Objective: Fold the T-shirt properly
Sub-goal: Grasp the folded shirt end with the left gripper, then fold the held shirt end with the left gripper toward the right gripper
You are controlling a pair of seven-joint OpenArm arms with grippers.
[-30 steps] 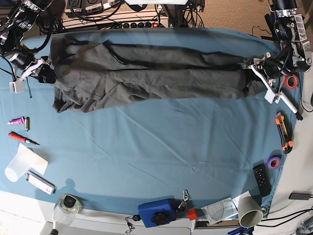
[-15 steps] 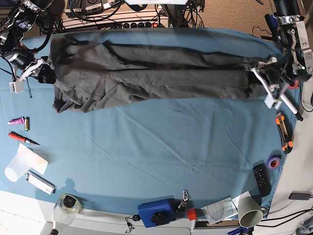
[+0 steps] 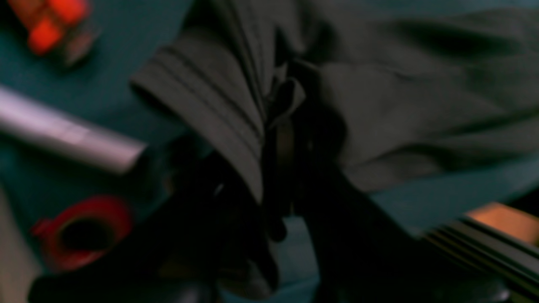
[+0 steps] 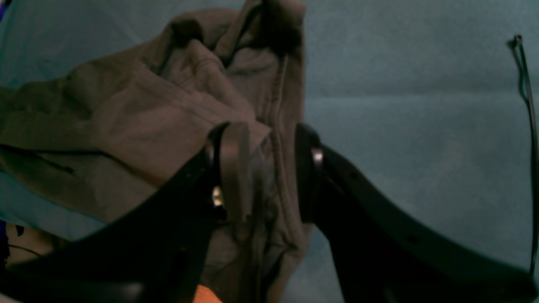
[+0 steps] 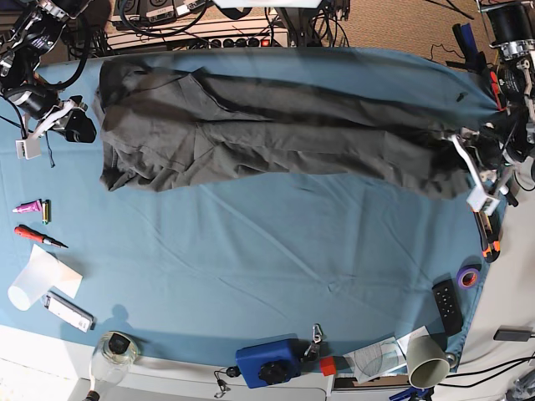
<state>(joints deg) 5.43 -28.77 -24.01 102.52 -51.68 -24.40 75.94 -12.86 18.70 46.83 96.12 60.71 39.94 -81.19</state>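
2 arms: both at the T-shirt (image 5: pixel 276 125), 1 at each end of it, across the far half of the blue tablecloth (image 5: pixel 276 251).
T-shirt: dark grey, stretched in a long wrinkled band from the base view's left edge to its right edge; right end sagged lower toward the near side.
Left gripper (image 3: pixel 278 139): at the base view's right (image 5: pixel 478 171); wrist view blurred and dark, but a bunched fold of T-shirt (image 3: pixel 236 105) sat pinched between the 2 dark fingers, jaws clamped on the cloth.
Right gripper (image 4: pixel 271 168): at the base view's left (image 5: pixel 71 117); jaws stood apart, a hemmed ridge of T-shirt (image 4: pixel 177 113) lying well below them, touching neither finger; no squeeze visible on the cloth.
Red tape roll (image 3: pixel 82 229): just beside the left gripper in its wrist view, on the tablecloth near the edge.
Orange-black cutter (image 5: pixel 485 225): near side of the left gripper, at the table's right edge.
Purple tape roll (image 5: pixel 468 276): nearer still, beside a black remote (image 5: pixel 448 306).
Red screwdriver (image 5: pixel 38 237): left side of the tablecloth, well apart from the T-shirt.
Pink marker (image 5: pixel 28 206): just beyond the screwdriver.
Blue box (image 5: pixel 269 362): at the near edge, centre.
Paper cup (image 5: pixel 428 361): near edge, right, lying on its side.
Black cable: the right gripper's own, at the right in its wrist view.
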